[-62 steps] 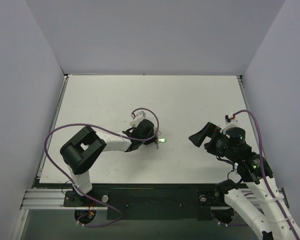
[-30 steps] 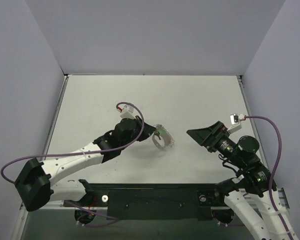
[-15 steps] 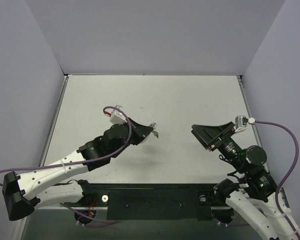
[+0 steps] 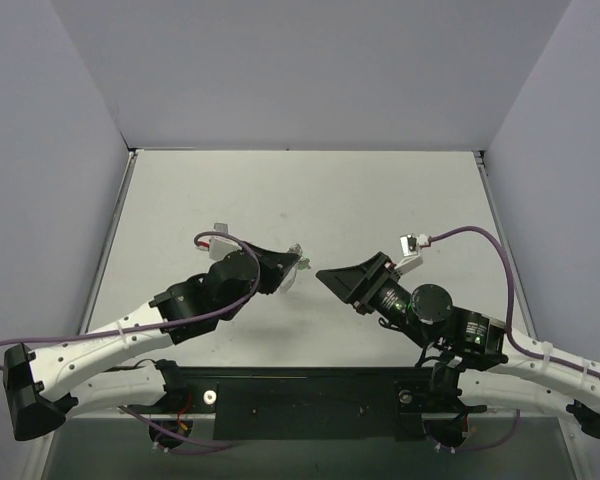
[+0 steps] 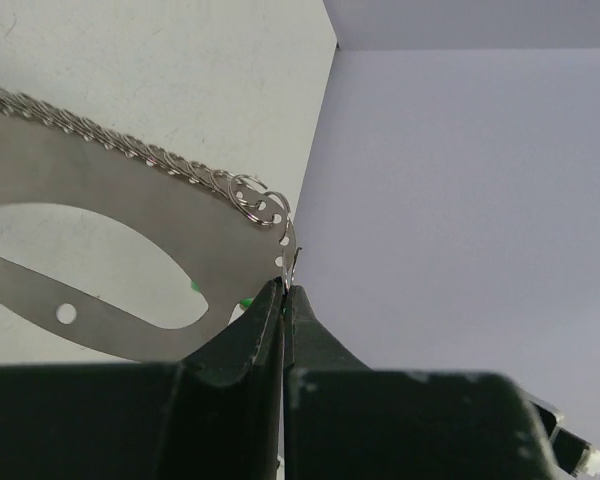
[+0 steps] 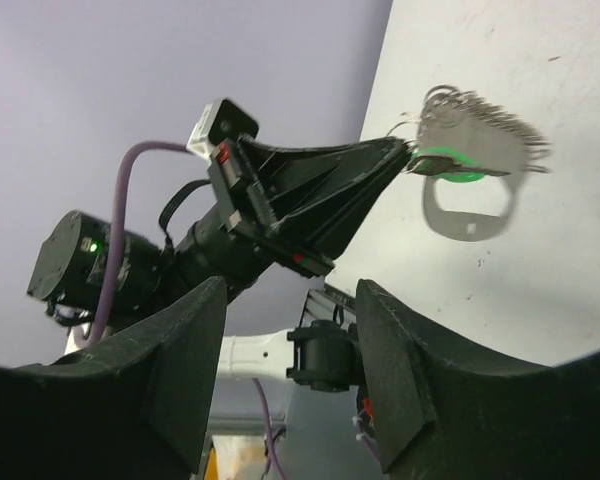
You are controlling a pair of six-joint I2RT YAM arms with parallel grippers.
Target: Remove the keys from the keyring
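My left gripper (image 4: 288,265) is shut on the keyring (image 5: 100,190), a flat grey metal loop with an oval opening and a scalloped edge, and holds it in the air above the table. In the left wrist view the fingertips (image 5: 283,290) pinch its end, next to small wire rings (image 5: 260,200). The key's green head (image 6: 442,160) shows under the keyring (image 6: 475,135) in the right wrist view, and as green specks (image 5: 246,300) in the left wrist view. My right gripper (image 4: 332,277) is open and empty, a short way right of the keyring, facing it.
The white table (image 4: 380,200) lies between grey-violet walls. Purple cables (image 4: 470,232) loop off both arms. The black base rail (image 4: 310,385) runs along the near edge.
My left gripper picked the keyring off the table and lifted it, tilting it. My right arm swung left and stretched toward the keyring, gripper still open.
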